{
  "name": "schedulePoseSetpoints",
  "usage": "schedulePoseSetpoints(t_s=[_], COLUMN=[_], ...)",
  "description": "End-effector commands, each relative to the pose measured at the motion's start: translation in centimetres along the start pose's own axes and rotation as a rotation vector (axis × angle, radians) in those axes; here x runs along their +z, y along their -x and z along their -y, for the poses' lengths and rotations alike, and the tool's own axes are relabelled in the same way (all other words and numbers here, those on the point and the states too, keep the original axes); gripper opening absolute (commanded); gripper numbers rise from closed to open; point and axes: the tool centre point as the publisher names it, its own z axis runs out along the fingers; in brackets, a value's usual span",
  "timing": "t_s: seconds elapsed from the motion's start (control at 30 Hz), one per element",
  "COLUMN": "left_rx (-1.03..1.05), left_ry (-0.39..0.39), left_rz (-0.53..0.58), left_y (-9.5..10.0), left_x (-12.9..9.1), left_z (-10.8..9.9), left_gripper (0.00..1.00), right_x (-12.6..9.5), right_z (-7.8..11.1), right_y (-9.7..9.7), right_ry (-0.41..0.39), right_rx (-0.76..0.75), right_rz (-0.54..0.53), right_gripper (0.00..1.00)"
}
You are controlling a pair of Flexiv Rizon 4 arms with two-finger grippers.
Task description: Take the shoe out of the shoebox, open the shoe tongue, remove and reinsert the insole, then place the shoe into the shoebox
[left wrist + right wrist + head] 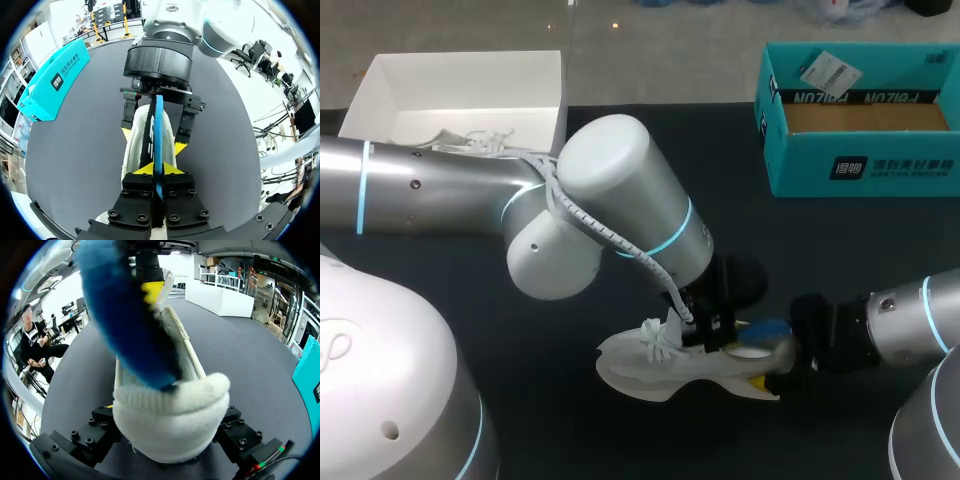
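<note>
A white shoe [650,370] lies on the dark table near the front, toe to the left. My right gripper [772,375] comes in from the right, and its fingers press the heel [170,415] from both sides. A blue insole [765,330] stands up out of the shoe's opening. My left gripper [156,170] is above the shoe, its yellow tips shut on the insole's [158,125] thin edge. In the left wrist view the right gripper's yellow fingertips [180,147] flank the shoe [132,155]. In the right wrist view the insole [125,325] rises ahead toward the left gripper's yellow fingertip [151,292].
A teal shoebox [860,165] stands open at the back right, also seen ahead of the left gripper [55,80]. A white box [450,90] with loose white laces or paper sits at the back left. My left arm's big elbow [620,200] hangs over the table's middle.
</note>
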Motion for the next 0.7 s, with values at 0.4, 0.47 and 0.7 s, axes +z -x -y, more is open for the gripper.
schedulePoseSetpoints(t_s=[0.4,0.47,0.7], left_rx=[-0.023,-0.028,-0.038], left_ry=[-0.183,-0.202,-0.288], left_rz=[0.013,0.028,0.055], left_y=[-0.9,-0.9,-0.9], left_x=[-4.4,-5.1,-7.3], left_z=[1.4,1.7,2.2], left_gripper=[0.00,0.00,0.00], right_x=[0.2,0.2,0.2], right_z=[0.1,0.1,0.1], right_y=[-0.1,-0.1,-0.1], right_ry=[-0.003,-0.003,-0.003], right_rx=[0.000,0.000,0.000], right_rz=[0.002,0.002,0.002], right_gripper=[0.00,0.00,0.00])
